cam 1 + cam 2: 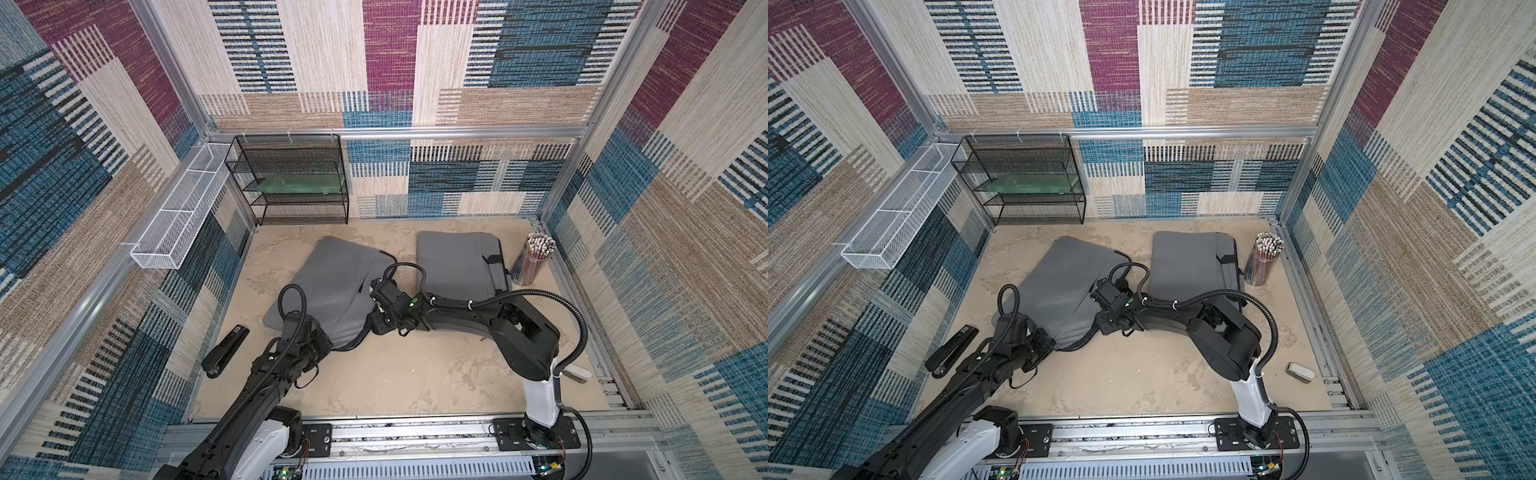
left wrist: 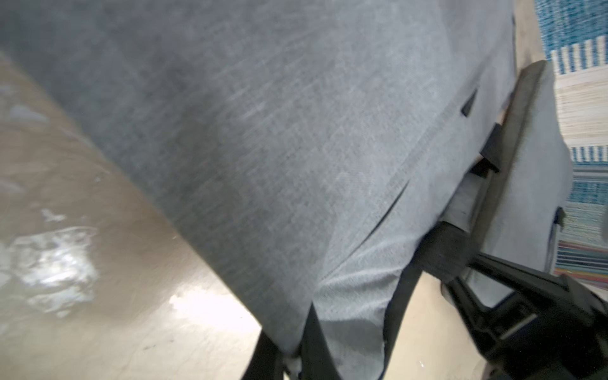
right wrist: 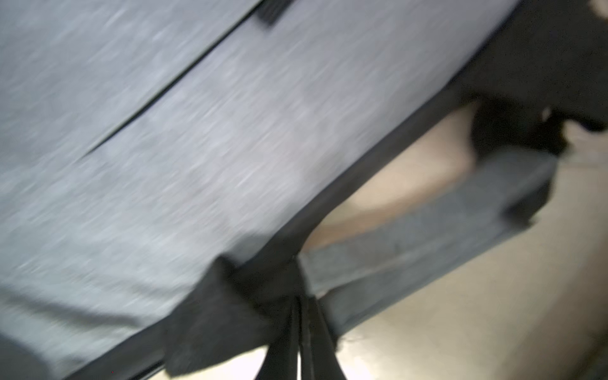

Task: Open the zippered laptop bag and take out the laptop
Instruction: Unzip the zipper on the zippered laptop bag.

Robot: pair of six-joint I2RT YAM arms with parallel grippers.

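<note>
A grey zippered laptop bag (image 1: 332, 278) (image 1: 1059, 282) lies tilted on the table, left of centre. My left gripper (image 2: 292, 357) (image 1: 331, 343) is shut on the grey fabric of the bag's near corner. My right gripper (image 3: 302, 332) (image 1: 376, 325) is shut on a black piece at the bag's black-trimmed edge (image 3: 378, 164), close to the grey handle (image 3: 427, 214). The wrist views are blurred, so I cannot tell whether that black piece is the zipper pull. A black band (image 1: 357, 338) curls out along the near edge between the two grippers. The laptop is hidden.
A second grey bag (image 1: 457, 262) lies to the right, beside a cup of pencils (image 1: 534, 257). A black stapler (image 1: 226, 351) lies near the left wall. A black mesh shelf (image 1: 291, 178) and a white mesh basket (image 1: 183, 216) stand at the back left. A small white object (image 1: 1300, 372) sits front right.
</note>
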